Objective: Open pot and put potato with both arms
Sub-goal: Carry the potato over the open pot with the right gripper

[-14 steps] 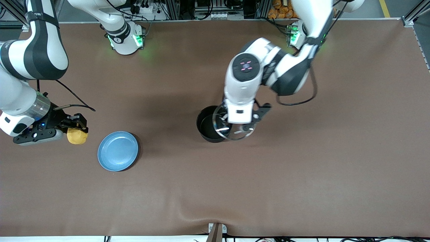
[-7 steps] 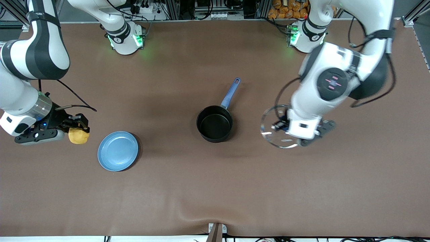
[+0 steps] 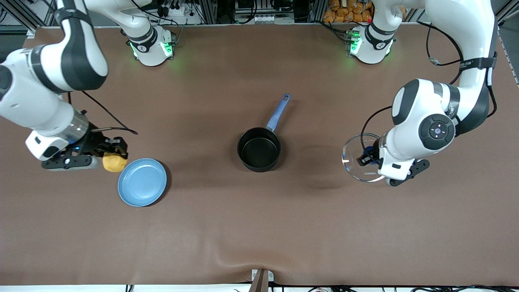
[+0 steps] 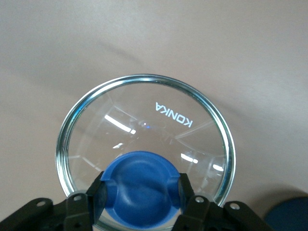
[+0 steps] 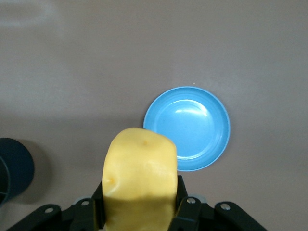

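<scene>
Left gripper (image 4: 139, 195): fingers (image 4: 98, 195) clamped on the blue knob (image 4: 139, 180) of the glass lid (image 3: 359, 157). The lid hangs level under the wrist, over bare desk (image 3: 259, 227) toward the left arm's end, well apart from the pot, probably so the mouth stays free for the other arm.

Right gripper (image 3: 108, 156): fingers (image 5: 96, 204) pinching the potato (image 3: 114, 162) at its sides. It is carried in the air just beside the rim of the light-blue plate (image 3: 142, 182), toward the right arm's end.

Pot (image 3: 259, 149): black, uncovered and empty, mid-desk between the two grippers, blue handle (image 3: 277, 113) angled toward the robots' bases.

Status, as a judgement: opening done; the potato awaits a carry across the plate to the pot. Release low, or it may bounce off the rim.
</scene>
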Robot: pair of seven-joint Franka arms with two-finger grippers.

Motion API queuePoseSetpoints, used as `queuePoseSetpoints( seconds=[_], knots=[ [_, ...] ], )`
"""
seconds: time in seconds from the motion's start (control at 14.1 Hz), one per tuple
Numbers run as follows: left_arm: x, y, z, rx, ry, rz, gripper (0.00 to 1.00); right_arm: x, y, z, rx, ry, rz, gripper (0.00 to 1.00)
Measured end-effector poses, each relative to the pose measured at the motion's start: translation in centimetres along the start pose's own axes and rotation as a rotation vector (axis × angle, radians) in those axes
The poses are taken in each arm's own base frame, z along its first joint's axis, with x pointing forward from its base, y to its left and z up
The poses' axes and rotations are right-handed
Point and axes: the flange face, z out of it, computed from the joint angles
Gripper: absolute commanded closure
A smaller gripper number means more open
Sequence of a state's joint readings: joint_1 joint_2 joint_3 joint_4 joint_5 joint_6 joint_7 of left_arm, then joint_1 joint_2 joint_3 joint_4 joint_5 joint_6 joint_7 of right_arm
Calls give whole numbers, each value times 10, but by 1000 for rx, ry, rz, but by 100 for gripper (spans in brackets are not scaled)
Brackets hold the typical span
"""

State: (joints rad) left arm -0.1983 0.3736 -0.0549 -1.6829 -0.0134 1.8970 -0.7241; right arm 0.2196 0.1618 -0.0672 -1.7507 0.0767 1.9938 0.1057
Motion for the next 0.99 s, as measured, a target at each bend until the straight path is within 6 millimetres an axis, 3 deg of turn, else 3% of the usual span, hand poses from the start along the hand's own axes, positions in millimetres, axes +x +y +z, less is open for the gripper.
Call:
queuePoseSetpoints(
  seconds=[0.14, 0.36, 0.71, 0.99],
  knots=[
    [9, -23, 26, -11, 12, 9, 100, -4, -23, 2, -12, -1, 31, 90],
    [11, -39, 58, 7, 48, 24, 100, -11, -64, 4, -20, 5, 84, 92],
    [22, -70, 98, -25, 108, 74, 100, -32, -181, 13, -41, 30, 191, 93],
    [25, -83, 125, -37, 137, 118, 100, -51, -259, 47, -67, 22, 232, 93]
  ],
)
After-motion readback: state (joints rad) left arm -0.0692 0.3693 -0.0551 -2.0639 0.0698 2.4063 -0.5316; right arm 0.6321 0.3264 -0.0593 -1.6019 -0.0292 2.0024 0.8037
